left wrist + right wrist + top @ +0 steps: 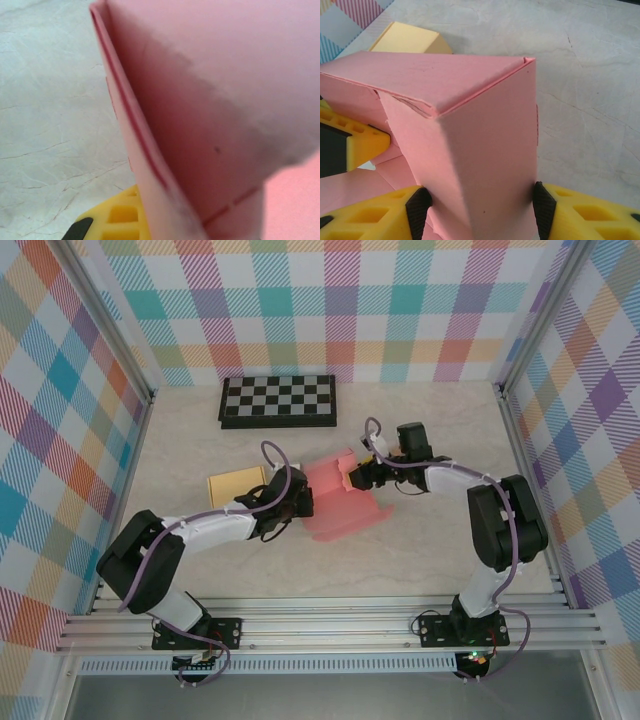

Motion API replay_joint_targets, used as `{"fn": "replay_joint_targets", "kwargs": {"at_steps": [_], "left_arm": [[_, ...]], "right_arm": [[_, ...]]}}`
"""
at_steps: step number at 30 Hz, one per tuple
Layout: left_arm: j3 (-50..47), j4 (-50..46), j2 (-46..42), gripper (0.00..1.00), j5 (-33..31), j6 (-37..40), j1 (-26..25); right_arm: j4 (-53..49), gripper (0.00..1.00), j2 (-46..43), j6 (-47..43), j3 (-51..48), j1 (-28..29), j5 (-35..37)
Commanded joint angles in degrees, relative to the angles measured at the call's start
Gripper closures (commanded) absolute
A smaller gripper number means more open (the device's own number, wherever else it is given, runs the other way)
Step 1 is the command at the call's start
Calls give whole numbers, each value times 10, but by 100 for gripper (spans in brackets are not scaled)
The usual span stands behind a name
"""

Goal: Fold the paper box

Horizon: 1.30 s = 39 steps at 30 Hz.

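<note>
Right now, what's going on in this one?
Both arms are working on the pink paper box mid-table. The right hand has its fingers either side of an upright folded wall of it. The left hand grips the box's left side. The box is only partly folded. A yellow box lies to the left and a chessboard behind, untouched.

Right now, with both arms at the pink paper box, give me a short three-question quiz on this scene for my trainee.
1. True or false: the right gripper is shut on the pink box.
2. What lies at the far side of the table? A) chessboard B) towel C) bowl
3. Fill in: the other box, left of the pink box, is coloured ____.
Key: 1 false; 2 A; 3 yellow.
</note>
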Motion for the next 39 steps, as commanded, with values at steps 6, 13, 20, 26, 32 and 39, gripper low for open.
{"fn": "replay_joint_targets", "kwargs": {"at_steps": [6,13,20,26,32,39], "left_arm": [[0,63,-40,100,103,51,-25],[3,86,-37,100,155,68,-25],[20,76,-36,100,151,72,-29],[30,42,-34,100,101,58,-29],[31,30,-30,100,77,39,-29],[32,31,-25,100,78,27,-29]], "right_arm": [[-8,42,7,-36,46,-3,-17],[-40,46,12,-50,61,10,18],[-47,73,12,-43,62,60,129],[-18,92,-10,0,34,91,288],[-54,97,-9,78,37,117,470],[-89,95,-1,127,43,128,579]]}}
